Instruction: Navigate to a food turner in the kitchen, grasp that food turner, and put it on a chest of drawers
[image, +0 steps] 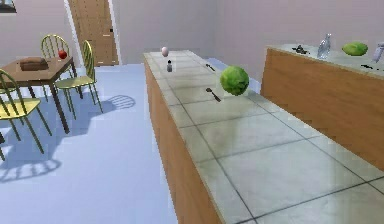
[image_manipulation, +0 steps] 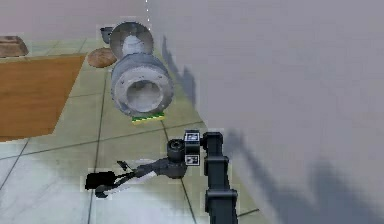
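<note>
A small black flat-ended utensil (image_manipulation: 100, 181), possibly the food turner, shows against the pale tiled countertop (image_manipulation: 50, 165) right at the far end of the dark two-finger gripper (image_manipulation: 128, 171). Whether the gripper has hold of it cannot be told. A grey round metal appliance (image_manipulation: 140, 88) stands farther out on the same counter.

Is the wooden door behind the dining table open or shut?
Shut. The door lies flat in the wall; no gap shows around it.

Green round vegetable (image: 235, 80), yellow chairs (image: 73, 83), pale countertop (image: 270, 170) (dark grid lines), blue floor (image: 100, 170)
</note>
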